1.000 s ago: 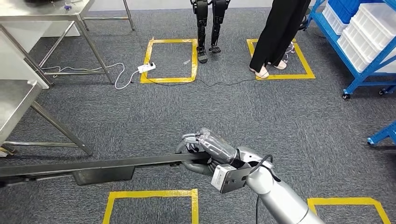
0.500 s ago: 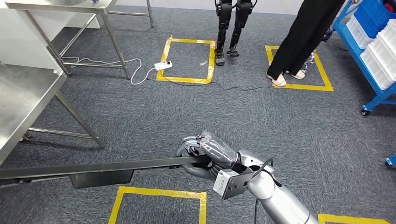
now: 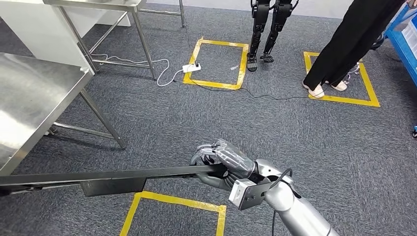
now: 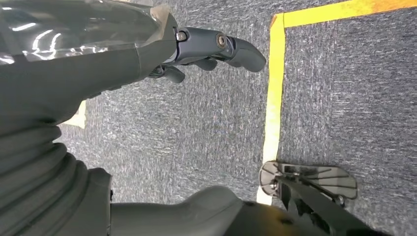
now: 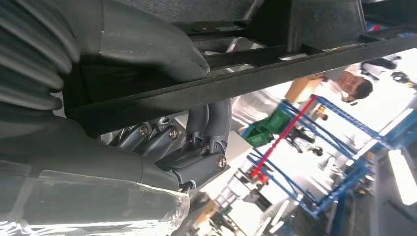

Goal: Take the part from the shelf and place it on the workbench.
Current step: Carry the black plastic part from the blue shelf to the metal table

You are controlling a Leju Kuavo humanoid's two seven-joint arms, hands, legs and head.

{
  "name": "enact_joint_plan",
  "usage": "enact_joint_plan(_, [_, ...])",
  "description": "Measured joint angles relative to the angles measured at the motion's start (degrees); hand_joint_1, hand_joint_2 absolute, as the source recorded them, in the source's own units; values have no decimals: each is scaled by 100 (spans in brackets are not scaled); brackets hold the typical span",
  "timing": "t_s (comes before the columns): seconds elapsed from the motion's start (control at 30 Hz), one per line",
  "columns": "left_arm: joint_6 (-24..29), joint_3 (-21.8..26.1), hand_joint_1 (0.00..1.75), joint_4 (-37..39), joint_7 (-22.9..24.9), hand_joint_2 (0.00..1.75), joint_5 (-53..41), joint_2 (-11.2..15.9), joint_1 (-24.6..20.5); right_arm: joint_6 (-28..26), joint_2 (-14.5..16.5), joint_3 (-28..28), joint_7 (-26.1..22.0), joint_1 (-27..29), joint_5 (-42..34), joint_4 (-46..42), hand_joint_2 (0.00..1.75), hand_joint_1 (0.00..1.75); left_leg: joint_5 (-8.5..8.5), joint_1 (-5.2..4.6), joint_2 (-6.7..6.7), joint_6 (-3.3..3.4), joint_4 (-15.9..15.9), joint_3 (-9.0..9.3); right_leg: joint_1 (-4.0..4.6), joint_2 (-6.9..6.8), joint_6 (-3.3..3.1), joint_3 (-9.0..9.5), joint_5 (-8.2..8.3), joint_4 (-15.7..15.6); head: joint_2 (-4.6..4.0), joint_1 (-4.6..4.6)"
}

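Head view shows the steel workbench (image 3: 34, 105) at the left, its top bare where visible, and the long black part (image 3: 105, 174) carried level above the carpet, running out of view by the bench's near edge. The right hand (image 3: 221, 164) wraps 1 end of the part; the left hand (image 4: 147, 44) grips nothing, fingers loosely extended. Best keep the bar level and swing its far end clear of the table leg (image 3: 101, 118) before lowering.

High head view down on carpet (image 3: 295, 137); wrist views close behind hands
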Motion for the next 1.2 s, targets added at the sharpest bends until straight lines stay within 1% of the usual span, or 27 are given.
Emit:
enact_joint_plan(0.07, [-3,0,0,0,0,175,-1,-1,-9,0,-2,-3,-1,15,-1,-10,175,175,-350,28,129,-57,744,-391,10,-84,-37,15,-22,0,0,-10])
enact_joint_plan(0.1, [-5,0,0,0,0,175,-1,-1,-8,0,-4,-3,-1,28,1,-10,175,175,-439,47,149,-78,1037,-561,14,-129,-44,17,-28,1,0,-9])
enact_joint_plan(0.13, [-9,0,0,0,0,175,-1,-1,-6,0,-5,-3,0,39,2,-10,175,175,-410,68,162,-96,1131,-638,15,-174,-47,18,-34,2,0,-11])
enact_joint_plan(0.17, [-14,0,0,0,0,175,-1,-1,-3,1,-5,-3,1,48,3,-11,175,175,-281,89,185,-110,1007,-601,14,-214,-46,22,-39,3,0,-12])
enact_joint_plan(0.23, [-24,0,0,-1,8,175,-1,2,-4,2,-3,-4,5,53,7,-25,175,175,107,120,315,-125,258,-234,20,-280,-24,41,-58,5,0,-13])
enact_joint_plan(0.27, [-29,0,0,0,19,175,-2,4,-8,3,-4,-8,11,54,12,-38,175,175,237,116,376,-116,-91,-48,38,-305,2,51,-76,8,0,-9])
enact_joint_plan(0.3, [-33,-1,0,1,31,175,-4,4,-13,4,-4,-12,18,54,21,-53,175,175,305,104,415,-94,-327,79,56,-328,31,61,-93,11,0,-2])
enact_joint_plan(0.33, [-36,-1,0,1,44,175,-5,3,-16,5,-4,-18,25,55,31,-65,175,175,315,82,424,-61,-431,135,74,-352,63,69,-109,10,0,7])
enact_joint_plan(0.4, [-38,-3,0,3,71,175,-9,4,-17,8,0,-33,33,56,52,-83,175,175,320,39,335,36,-454,149,80,-404,134,89,-132,5,0,21])
enact_joint_plan(0.43, [-38,-5,0,4,86,175,-9,3,-14,9,-1,-42,37,57,61,-92,175,175,333,28,301,83,-480,174,70,-393,165,85,-164,45,0,25])
enact_joint_plan(0.47, [-39,-9,0,5,102,175,-9,2,-15,9,-2,-52,40,57,69,-101,175,175,348,23,267,136,-508,201,61,-346,175,38,-240,176,0,25])
enact_joint_plan(0.53, [-38,-27,0,7,137,175,-9,-1,-25,10,-14,-70,44,62,75,-110,175,175,366,16,203,213,-540,234,42,-193,132,-244,-520,779,0,40])
enact_joint_plan(0.6, [-36,-53,0,9,174,175,-9,1,-32,16,-37,-78,52,75,81,-108,175,175,363,-3,115,246,-538,234,44,-110,99,-639,-784,1520,0,49])
enact_joint_plan(0.63, [-34,-65,0,9,190,175,-9,1,-31,19,-51,-81,57,80,86,-107,175,175,361,-13,63,250,-535,236,46,-93,116,-746,-805,1684,0,48])
enact_joint_plan(0.67, [-33,-76,0,9,202,175,-9,1,-29,21,-66,-86,63,81,90,-106,175,175,360,-23,7,251,-532,240,49,-79,150,-738,-729,1615,0,48])
enact_joint_plan(0.7, [-31,-87,0,9,208,175,-9,1,-30,22,-79,-95,68,80,91,-107,175,175,358,-30,-49,249,-529,248,51,-59,189,-612,-573,1318,0,47])
enact_joint_plan(0.73, [-28,-98,0,9,211,175,-9,1,-30,23,-89,-108,72,74,89,-107,175,175,354,-34,-102,245,-526,254,49,-11,221,-417,-386,888,0,48])
enact_joint_plan(0.77, [-27,-107,0,9,214,175,-10,1,-31,24,-98,-125,79,67,85,-108,175,175,346,-48,-152,232,-517,256,52,41,225,-230,-226,491,0,47])
enact_joint_plan(0.8, [-26,-114,0,10,216,175,-12,1,-29,25,-107,-143,86,58,80,-109,175,175,337,-56,-191,214,-509,253,56,80,206,-96,-119,210,0,45])
enact_joint_plan(0.83, [-26,-120,0,10,218,175,-14,1,-24,26,-117,-163,93,50,75,-110,175,175,331,-60,-221,191,-503,245,66,105,172,-28,-68,67,0,43])
enact_joint_plan(0.9, [-28,-134,0,12,222,175,-17,3,-10,28,-135,-199,109,41,69,-119,175,175,325,-51,-263,140,-506,232,71,64,90,-2,-45,28,0,40])
enact_joint_plan(0.97, [-32,-143,0,19,227,175,-19,8,-3,28,-151,-234,131,37,66,-142,175,175,234,-36,-152,81,-395,182,40,7,10,29,-19,-12,0,34])
enact_joint_plan(1.03, [-37,-144,0,25,237,175,-20,15,-10,28,-171,-272,151,40,61,-164,175,175,-70,-7,55,9,114,-60,24,-60,-62,53,-14,-40,0,19])
enact_joint_plan(1.1, [-40,-144,0,27,250,175,-19,17,-14,32,-201,-306,181,57,62,-172,175,175,-395,34,145,-58,858,-450,35,-136,-93,56,-30,-40,0,9])
enact_joint_plan(1.13, [-42,-144,0,27,257,175,-18,18,-11,36,-218,-320,198,69,67,-172,175,175,-456,51,153,-81,1096,-586,37,-174,-96,58,-35,-39,0,9])
enact_joint_plan(1.17, [-44,-144,0,28,263,175,-17,18,-7,40,-234,-330,212,81,71,-172,175,175,-437,66,160,-98,1184,-648,38,-209,-98,60,-40,-39,0,9])
enact_joint_plan(1.2, [-47,-144,0,28,270,175,-17,19,-4,43,-252,-340,223,92,74,-172,175,175,-335,79,174,-109,1089,-616,37,-237,-98,64,-43,-38,0,8])
